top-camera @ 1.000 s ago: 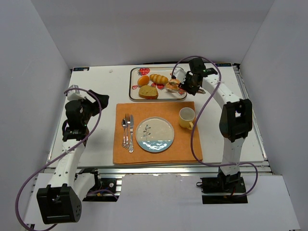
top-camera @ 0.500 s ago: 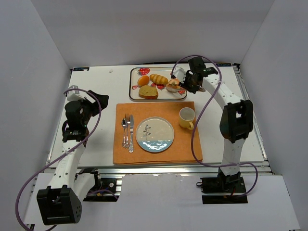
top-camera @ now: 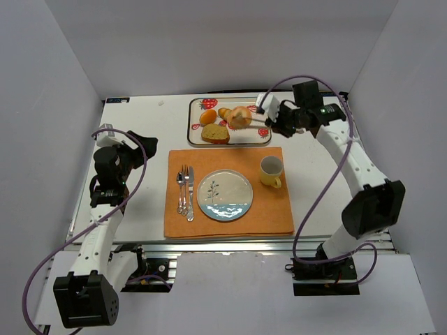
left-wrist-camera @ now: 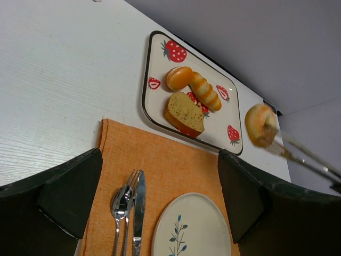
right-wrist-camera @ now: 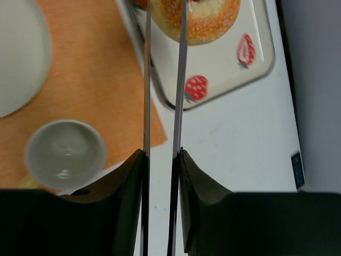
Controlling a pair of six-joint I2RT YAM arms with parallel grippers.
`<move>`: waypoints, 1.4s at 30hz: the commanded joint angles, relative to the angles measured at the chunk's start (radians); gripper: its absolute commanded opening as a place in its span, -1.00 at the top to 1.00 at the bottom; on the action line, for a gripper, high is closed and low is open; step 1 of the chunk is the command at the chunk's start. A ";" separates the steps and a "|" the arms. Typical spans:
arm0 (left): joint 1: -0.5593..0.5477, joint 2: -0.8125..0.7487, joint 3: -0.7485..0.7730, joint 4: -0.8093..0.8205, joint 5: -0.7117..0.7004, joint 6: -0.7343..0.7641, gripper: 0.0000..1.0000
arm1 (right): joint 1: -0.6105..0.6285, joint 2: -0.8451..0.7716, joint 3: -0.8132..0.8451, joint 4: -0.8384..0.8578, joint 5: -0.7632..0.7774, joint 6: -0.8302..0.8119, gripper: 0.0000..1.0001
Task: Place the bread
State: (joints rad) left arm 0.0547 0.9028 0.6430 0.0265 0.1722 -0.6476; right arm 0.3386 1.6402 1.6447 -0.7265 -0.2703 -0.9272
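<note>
While your right gripper (top-camera: 246,119) is clamped on the ring doughnut (top-camera: 239,116), that piece of bread sits right at the tips of its long thin fingers (right-wrist-camera: 181,80), pinched with one rod on each side. You are holding it in the air above the strawberry tray (top-camera: 196,129), over the tray's right half. The loaf slice (top-camera: 215,132) lies flat on the tray near its front edge, left of the doughnut and apart from the fingers. A round roll (left-wrist-camera: 179,78) and a twisted roll (left-wrist-camera: 205,90) rest on the tray behind the slice. Your left gripper (top-camera: 133,142) hangs with its jaws spread wide, well to the left of the tray.
</note>
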 commanded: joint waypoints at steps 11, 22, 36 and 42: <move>-0.004 -0.050 -0.016 0.000 -0.002 -0.009 -0.96 | 0.243 -0.338 -0.474 -0.051 -0.211 -0.087 1.00; -0.004 -0.070 -0.020 -0.016 -0.013 -0.009 -0.96 | 0.280 -0.342 -0.526 -0.050 -0.193 -0.091 0.37; -0.004 -0.077 -0.020 -0.020 -0.019 -0.003 -0.96 | 0.280 -0.385 -0.510 -0.073 -0.234 -0.094 0.02; -0.004 -0.076 -0.019 -0.020 -0.017 -0.003 -0.96 | 0.280 -0.392 -0.468 -0.004 -0.207 -0.033 0.07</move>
State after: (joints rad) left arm 0.0547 0.8406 0.6277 0.0074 0.1646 -0.6548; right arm 0.6159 1.2720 1.1179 -0.7998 -0.4767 -0.9993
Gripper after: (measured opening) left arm 0.980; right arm 0.474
